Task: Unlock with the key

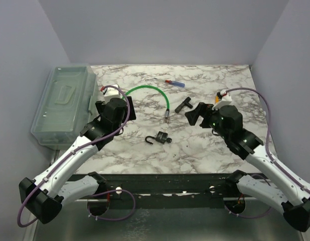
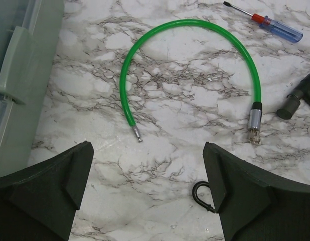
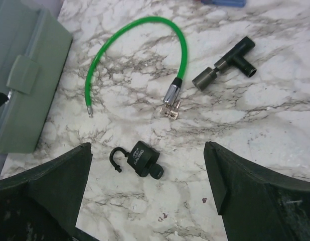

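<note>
Item: two grippers, both released. The left gripper (image 2: 147,196) has its jaws spread wide, holding and touching nothing, with bare marble table (image 2: 195,100) between the fingers. The right gripper (image 3: 147,196) is spread the same way and is empty, hanging high above the table, off to the right of the padlock (image 3: 141,159) without touching it. The padlock lies flat on the table between the two arms, its shackle swung out of the body, with a dark stub at its base (probably the key, too small to confirm). Step, as judged: the unlocking looks done and the arms stand clear. The next move calls only for a lift away without nudging the lock. Further out lie a green cable (image 3: 140,21), a black T-shaped tool (image 3: 230,60), a screwdriver (image 2: 270,26) and a plastic box (image 1: 62,105).
</note>
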Controlling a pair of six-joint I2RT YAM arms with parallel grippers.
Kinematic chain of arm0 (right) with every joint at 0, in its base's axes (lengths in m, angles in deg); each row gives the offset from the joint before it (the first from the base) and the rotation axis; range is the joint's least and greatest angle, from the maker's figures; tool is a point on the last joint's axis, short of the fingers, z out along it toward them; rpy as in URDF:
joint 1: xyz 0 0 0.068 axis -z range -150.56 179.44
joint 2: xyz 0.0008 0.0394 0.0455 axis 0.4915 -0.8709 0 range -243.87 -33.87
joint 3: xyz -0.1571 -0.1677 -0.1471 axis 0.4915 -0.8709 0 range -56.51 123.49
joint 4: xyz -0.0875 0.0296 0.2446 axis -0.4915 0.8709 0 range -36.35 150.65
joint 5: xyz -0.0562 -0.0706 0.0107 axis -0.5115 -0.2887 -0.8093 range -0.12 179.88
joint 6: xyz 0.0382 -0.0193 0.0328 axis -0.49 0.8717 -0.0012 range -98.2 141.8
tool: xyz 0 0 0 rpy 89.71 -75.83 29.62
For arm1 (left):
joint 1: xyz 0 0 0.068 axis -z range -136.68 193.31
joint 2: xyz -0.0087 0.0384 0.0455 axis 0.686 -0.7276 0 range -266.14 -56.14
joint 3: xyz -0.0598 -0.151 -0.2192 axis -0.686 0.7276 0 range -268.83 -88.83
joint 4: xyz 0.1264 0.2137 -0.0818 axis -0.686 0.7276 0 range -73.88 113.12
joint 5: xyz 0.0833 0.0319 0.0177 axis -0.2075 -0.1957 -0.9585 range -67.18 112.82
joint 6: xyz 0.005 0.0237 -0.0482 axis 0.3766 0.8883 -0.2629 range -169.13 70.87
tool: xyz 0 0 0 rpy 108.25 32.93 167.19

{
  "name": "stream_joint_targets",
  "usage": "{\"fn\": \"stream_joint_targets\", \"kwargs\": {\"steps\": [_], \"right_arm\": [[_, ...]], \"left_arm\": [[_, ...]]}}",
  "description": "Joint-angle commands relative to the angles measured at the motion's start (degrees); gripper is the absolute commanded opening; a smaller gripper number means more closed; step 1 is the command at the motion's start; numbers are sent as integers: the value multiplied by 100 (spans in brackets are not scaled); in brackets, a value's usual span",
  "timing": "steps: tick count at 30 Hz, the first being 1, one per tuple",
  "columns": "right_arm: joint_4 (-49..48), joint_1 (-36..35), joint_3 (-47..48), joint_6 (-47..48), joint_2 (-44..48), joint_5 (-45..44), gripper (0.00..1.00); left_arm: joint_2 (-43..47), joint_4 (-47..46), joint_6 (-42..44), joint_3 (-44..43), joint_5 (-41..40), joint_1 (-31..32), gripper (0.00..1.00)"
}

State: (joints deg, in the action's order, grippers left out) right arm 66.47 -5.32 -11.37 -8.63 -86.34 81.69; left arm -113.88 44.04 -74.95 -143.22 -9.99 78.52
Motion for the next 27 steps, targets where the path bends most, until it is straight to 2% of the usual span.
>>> {"fn": "stream_joint_targets", "kwargs": {"steps": [1,4,12,27], "right_arm": [[803,22,-151,55,716,-856,100],[954,22,-307,-96,1225,-1046,100],[1024,22,-590,-508,2071,-794,100],[797,22,-808,-515,2561,-699,100]], "left_arm": [[153,-141,40,82,84,-40,99],[252,-153,64,104,130,-40,99],[562,-344,153,230,594,-40,99],[617,-410,218,279,777,-40,99]]}}
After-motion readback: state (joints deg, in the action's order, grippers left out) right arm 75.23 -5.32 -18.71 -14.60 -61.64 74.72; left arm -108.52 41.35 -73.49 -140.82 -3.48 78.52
